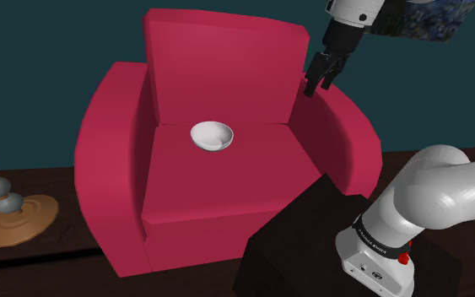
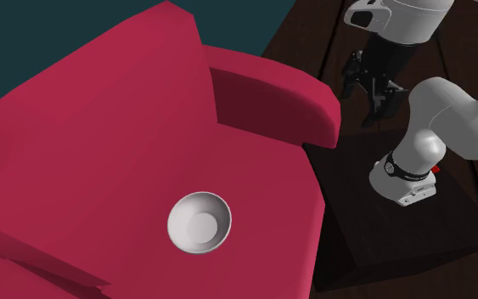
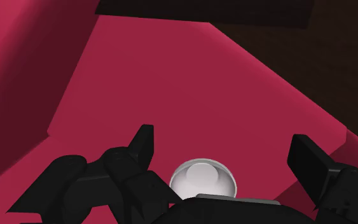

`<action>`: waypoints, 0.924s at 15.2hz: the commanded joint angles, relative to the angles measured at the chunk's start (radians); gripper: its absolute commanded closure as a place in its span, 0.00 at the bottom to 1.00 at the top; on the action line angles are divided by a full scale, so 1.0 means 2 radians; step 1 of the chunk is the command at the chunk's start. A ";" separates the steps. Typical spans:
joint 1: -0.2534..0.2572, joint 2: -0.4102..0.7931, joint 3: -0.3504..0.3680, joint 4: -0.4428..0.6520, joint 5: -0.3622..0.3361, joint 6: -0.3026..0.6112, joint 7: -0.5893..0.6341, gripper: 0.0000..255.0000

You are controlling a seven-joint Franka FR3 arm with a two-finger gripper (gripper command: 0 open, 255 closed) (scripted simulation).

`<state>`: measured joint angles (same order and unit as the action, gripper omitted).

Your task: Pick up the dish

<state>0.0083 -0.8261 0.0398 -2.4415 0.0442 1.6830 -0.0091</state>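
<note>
End effector (image 1: 319, 87) (image 3: 225, 149) hanging released over a red armchair (image 1: 218, 67), white bowl (image 1: 211, 136) (image 2: 199, 222) sitting on its seat.
Nearest the shoulder camera, the white arm (image 1: 429, 194) is standing on its black stand (image 1: 303, 236), just beside the armchair's front. Beyond, the bowl is sitting upright on the seat cushion, near the backrest. Farther back, the end effector is hovering above the armrest on the shoulder view's right, fingers (image 3: 142, 143) spread apart, gripping nothing.

no readable text, label or number except "FRANKA EMIKA" on the arm's black base band
</note>
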 commanded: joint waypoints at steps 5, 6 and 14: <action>-0.002 0.061 -0.011 -0.006 -0.003 0.066 -0.018 0.00; -0.003 0.078 -0.014 -0.006 -0.003 0.082 -0.023 0.00; -0.003 0.225 -0.034 0.025 0.002 0.197 -0.060 0.00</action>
<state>0.0000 -0.4092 -0.0259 -2.4021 0.0449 2.0523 -0.1216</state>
